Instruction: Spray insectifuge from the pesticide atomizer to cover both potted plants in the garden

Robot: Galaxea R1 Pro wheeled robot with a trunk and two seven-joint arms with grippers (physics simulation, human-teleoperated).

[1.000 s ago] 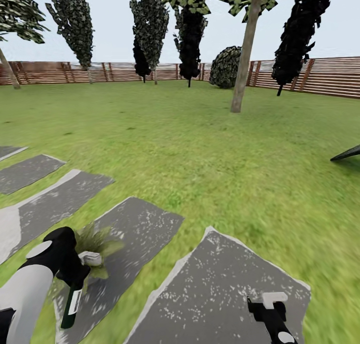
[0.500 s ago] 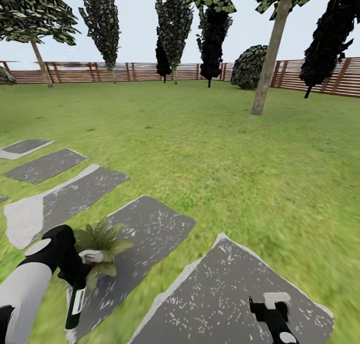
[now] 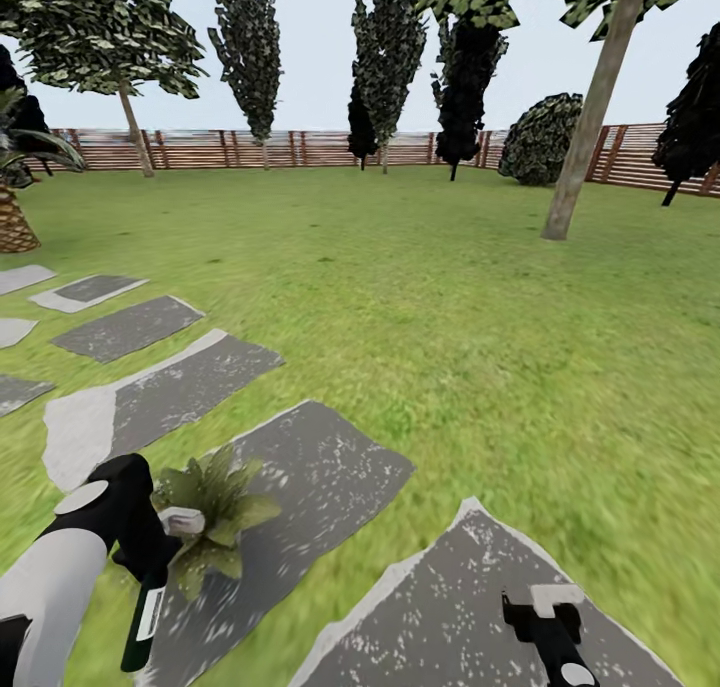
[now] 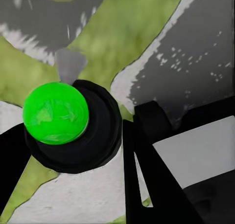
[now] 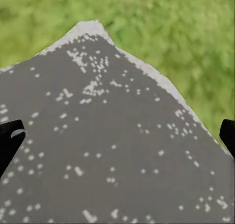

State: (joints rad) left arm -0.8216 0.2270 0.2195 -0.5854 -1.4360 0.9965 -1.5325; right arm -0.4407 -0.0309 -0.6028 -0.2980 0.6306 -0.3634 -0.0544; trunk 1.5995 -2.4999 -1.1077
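Note:
My left gripper (image 3: pixel 158 552) is shut on the pesticide atomizer (image 3: pixel 142 617), a slim dark bottle with a pale label that hangs down from the fingers at the lower left. In the left wrist view the atomizer (image 4: pixel 73 131) is seen end-on, with a bright green round top between black fingers (image 4: pixel 147 145). One potted plant (image 3: pixel 215 507), a low rosette of pointed green leaves, sits on a grey stepping stone (image 3: pixel 320 477) just right of that gripper. Its pot is hidden by the leaves. My right gripper (image 3: pixel 548 612) is open over another stone (image 5: pixel 112 150), holding nothing.
Grey and white stepping stones (image 3: pixel 160 397) run diagonally across the lawn toward a scaly palm trunk (image 3: pixel 15 222) at the far left. A bare tree trunk (image 3: pixel 590 117) stands at the right. A brown slatted fence (image 3: pixel 300 149) and dark trees close the back.
The whole view has swung left, so trees, stones and plant slid right and the palm has come in. Both arms keep their places in the picture, the atomizer still held.

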